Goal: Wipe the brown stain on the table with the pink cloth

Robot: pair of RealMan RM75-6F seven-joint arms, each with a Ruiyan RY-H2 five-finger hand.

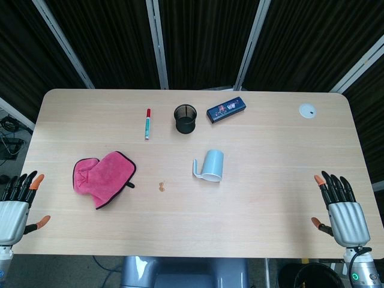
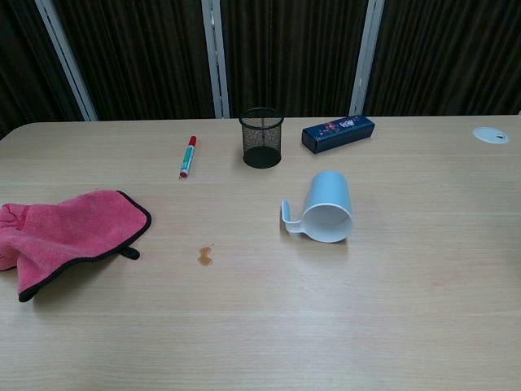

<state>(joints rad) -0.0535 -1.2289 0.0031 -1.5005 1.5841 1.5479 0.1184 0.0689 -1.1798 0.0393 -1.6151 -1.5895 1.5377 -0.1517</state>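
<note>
I see both hands, left hand (image 1: pixel 15 210) and right hand (image 1: pixel 342 210), spread and holding nothing; the soft pink black-edged cloth (image 1: pixel 103 176), left of the small brown stain (image 1: pixel 161 186), looks light and limp, so I grip its bunched middle

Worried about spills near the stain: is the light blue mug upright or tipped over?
Tipped over. The light blue mug lies on its side on the table, open mouth facing the chest camera, handle against the tabletop.

1. An office-like test room: a pale wood worktop (image 1: pixel 240 228) with a round cable port (image 1: pixel 308 110).
2. Desk items on it: a mesh pen cup (image 2: pixel 261 138) and a marker (image 2: pixel 188 156).
3. Dark curtains (image 2: pixel 285 49) with grey metal posts (image 2: pixel 212 57) close off the back.
</note>
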